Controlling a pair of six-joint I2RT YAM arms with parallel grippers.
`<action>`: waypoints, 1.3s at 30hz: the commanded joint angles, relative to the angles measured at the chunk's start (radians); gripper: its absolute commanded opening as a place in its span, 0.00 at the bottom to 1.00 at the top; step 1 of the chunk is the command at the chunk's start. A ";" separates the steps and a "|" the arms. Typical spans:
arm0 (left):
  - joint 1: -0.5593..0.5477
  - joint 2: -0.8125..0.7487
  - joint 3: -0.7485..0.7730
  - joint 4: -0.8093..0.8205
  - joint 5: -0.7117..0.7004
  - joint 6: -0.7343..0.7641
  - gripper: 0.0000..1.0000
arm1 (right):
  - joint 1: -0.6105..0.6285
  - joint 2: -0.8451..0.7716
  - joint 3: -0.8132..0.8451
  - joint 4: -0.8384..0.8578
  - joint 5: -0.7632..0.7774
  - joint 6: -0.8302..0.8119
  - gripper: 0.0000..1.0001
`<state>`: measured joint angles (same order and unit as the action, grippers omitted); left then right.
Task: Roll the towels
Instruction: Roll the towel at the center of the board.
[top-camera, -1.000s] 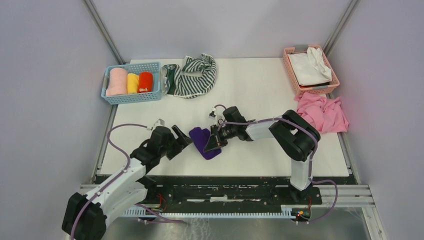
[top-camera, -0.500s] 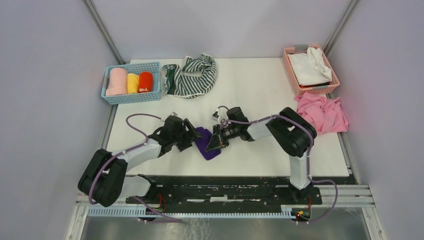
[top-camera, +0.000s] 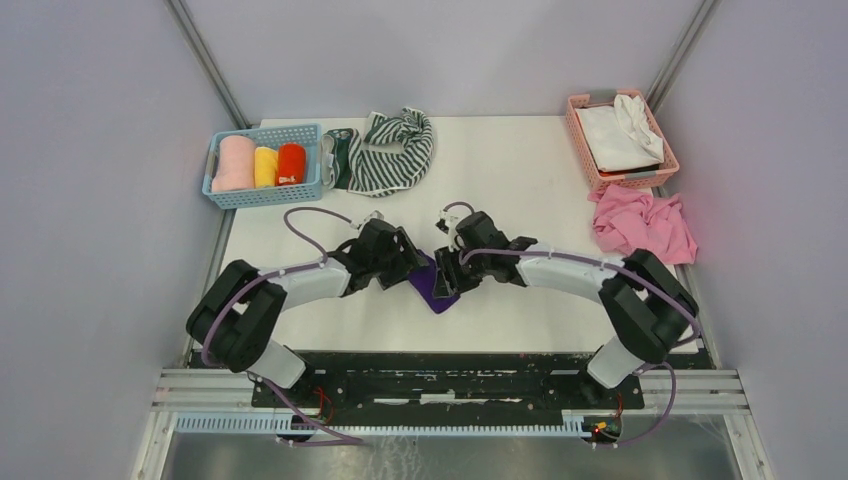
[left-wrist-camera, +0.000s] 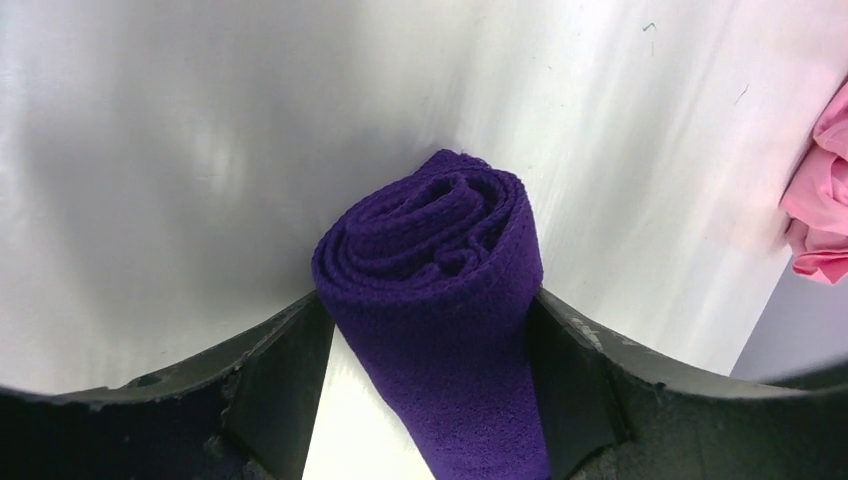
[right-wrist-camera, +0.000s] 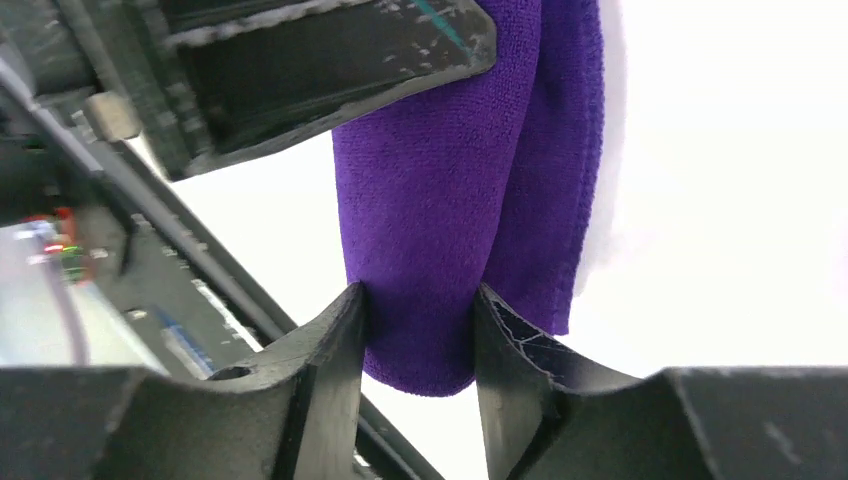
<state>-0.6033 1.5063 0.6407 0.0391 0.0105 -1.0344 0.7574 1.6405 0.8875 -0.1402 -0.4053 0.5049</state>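
The small deep-purple towel (top-camera: 433, 287) is rolled and sits near the table's front middle, between both grippers. In the left wrist view the roll (left-wrist-camera: 440, 290) shows its spiral end, and my left gripper (left-wrist-camera: 430, 335) is closing on its sides. My right gripper (right-wrist-camera: 420, 325) is opening around the roll's other end (right-wrist-camera: 450, 220), with a loose flap beside it. In the top view the left gripper (top-camera: 405, 264) and the right gripper (top-camera: 447, 276) face each other across the roll. The green-and-white striped towel (top-camera: 388, 152) lies crumpled at the back, untouched.
A blue basket (top-camera: 265, 194) at the back left holds pink, yellow and red rolls. A pink basket (top-camera: 622, 181) at the back right holds a white cloth (top-camera: 620, 130). A pink cloth (top-camera: 645, 226) lies at the right edge and shows in the left wrist view (left-wrist-camera: 820, 200).
My left arm has swung in from the left and is closing on the purple roll. My right gripper has shifted slightly right with the roll's other end.
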 joint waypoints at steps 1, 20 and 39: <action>-0.032 0.101 0.016 -0.162 -0.112 0.063 0.76 | 0.093 -0.135 0.013 -0.197 0.423 -0.129 0.50; -0.067 0.201 0.092 -0.216 -0.127 0.076 0.74 | 0.349 -0.141 0.085 -0.098 0.766 -0.344 0.67; -0.033 0.118 0.158 -0.228 -0.128 0.065 0.84 | 0.318 0.045 -0.007 -0.080 0.679 -0.172 0.46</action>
<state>-0.6651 1.6360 0.8078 -0.0299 -0.0555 -1.0080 1.0916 1.6600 0.9245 -0.2092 0.3656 0.2539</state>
